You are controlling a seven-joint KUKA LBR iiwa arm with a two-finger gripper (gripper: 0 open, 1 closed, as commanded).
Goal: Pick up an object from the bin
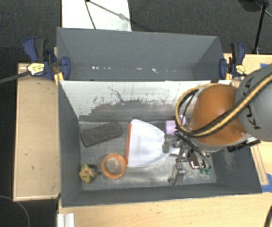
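My gripper (179, 167) hangs low over the bin floor at the front right, below the orange cover on the wrist. Just to its left lies a white, cloth-like piece with an orange edge (144, 144); its right border reaches into the gripper, and whether the two touch is not clear. A small purple thing (170, 126) lies behind the gripper, partly hidden by the cover. The white piece's narrow right end shows between the gripper's fingers.
An orange round cup (113, 165) lies front left of the white piece. A dark grey rectangular block (100, 133) rests at the back left. A small yellowish lump (87, 172) sits in the front left corner. The arm and its cables cover the bin's right side.
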